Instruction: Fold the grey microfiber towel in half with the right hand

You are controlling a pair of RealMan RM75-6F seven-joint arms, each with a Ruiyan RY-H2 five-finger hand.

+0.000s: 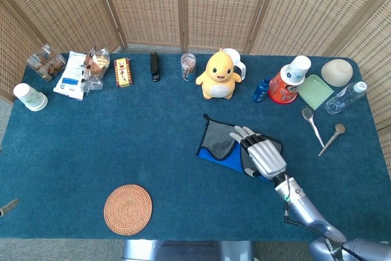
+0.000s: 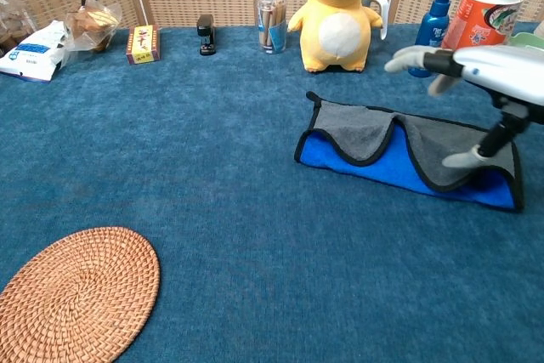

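Observation:
The grey microfiber towel (image 1: 219, 140) lies right of the table's centre, folded over with its grey side up and a strip of the blue underside showing along the near edge (image 2: 382, 167). My right hand (image 1: 264, 156) hangs over the towel's right part with fingers spread and nothing in it. In the chest view the right hand (image 2: 497, 74) is at the right edge, its thumb pointing down close to the grey cloth (image 2: 361, 129). I cannot tell if it touches. The left hand's fingertips just show at the head view's left edge.
A yellow plush duck (image 1: 218, 76) sits just behind the towel, with a blue spray bottle (image 1: 261, 89) and a red cup (image 1: 282, 87) to its right. Two spoons (image 1: 313, 124) lie to the right. A woven coaster (image 1: 127, 209) lies at the front left.

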